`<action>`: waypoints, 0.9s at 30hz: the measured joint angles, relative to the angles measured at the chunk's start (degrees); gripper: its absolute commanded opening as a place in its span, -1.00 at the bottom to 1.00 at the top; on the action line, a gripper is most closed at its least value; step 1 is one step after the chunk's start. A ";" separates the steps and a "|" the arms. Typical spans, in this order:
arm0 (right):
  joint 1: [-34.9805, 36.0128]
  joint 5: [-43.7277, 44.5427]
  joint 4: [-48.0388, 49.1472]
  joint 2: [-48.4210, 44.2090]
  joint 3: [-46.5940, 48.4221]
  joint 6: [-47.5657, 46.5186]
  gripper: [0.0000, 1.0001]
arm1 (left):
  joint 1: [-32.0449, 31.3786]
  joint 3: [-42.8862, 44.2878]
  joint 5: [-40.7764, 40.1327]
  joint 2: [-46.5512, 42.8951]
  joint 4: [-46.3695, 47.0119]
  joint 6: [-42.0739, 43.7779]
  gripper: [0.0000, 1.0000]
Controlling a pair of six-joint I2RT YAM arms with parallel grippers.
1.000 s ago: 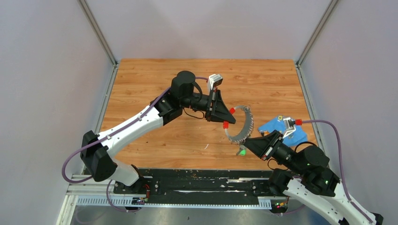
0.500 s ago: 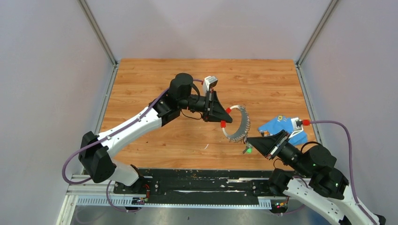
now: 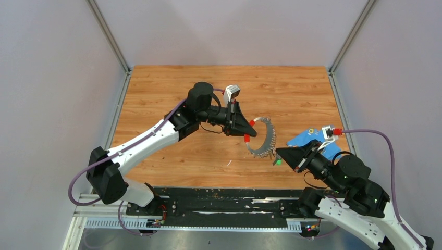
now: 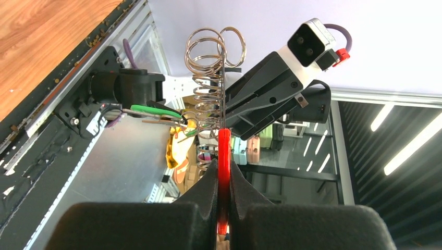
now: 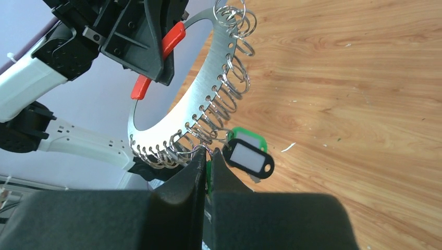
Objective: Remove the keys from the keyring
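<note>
The keyring [image 3: 270, 136], a flat silver band hung with several small wire rings, is held up off the table. My left gripper [image 3: 250, 130] is shut on its red sleeve [image 4: 224, 151], which the left wrist view shows pinched between the jaws. At the ring's lower end, my right gripper [image 3: 278, 152] is shut on a green key [image 5: 209, 171]. Two more keys hang beside it in the right wrist view, one black-framed with a pale face [image 5: 249, 158] and one green [image 5: 245, 136] behind it. The silver band [image 5: 206, 67] curves up toward the left gripper [image 5: 156, 52].
A blue cloth [image 3: 311, 140] lies on the wooden table [image 3: 172, 88] at the right, just behind my right wrist. Grey walls close in the table on three sides. A black rail [image 3: 219, 205] runs along the near edge.
The right gripper has drawn back to the right with the green key. The left gripper and the keyring have shifted slightly left.
</note>
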 measured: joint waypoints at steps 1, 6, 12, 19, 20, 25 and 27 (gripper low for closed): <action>0.00 0.26 0.00 0.11 0.00 -0.37 -0.99 | 0.00 -0.09 0.00 0.00 -0.07 0.09 -1.00; 0.00 2.19 0.39 0.57 0.00 -2.69 -0.99 | 0.00 -0.11 0.00 0.00 -0.07 0.33 -1.00; 0.00 4.24 1.22 0.81 0.02 -4.13 -0.99 | -0.04 -0.11 -0.04 0.00 -0.04 0.52 -1.00; 0.00 6.01 3.39 0.79 -0.17 -4.61 -0.99 | -1.09 -0.02 -0.15 0.26 -0.02 0.52 -1.00; 0.00 6.38 3.69 0.79 -0.31 -4.72 -0.99 | -1.31 0.02 -0.24 0.39 0.00 0.52 -1.00; 0.00 8.28 4.85 0.66 -1.11 -5.57 -0.99 | -1.57 0.57 -0.76 1.38 -0.02 0.55 -1.00; 0.00 8.92 5.31 0.66 -1.38 -5.86 -0.99 | -1.60 1.01 -0.92 1.77 -0.02 0.57 -1.00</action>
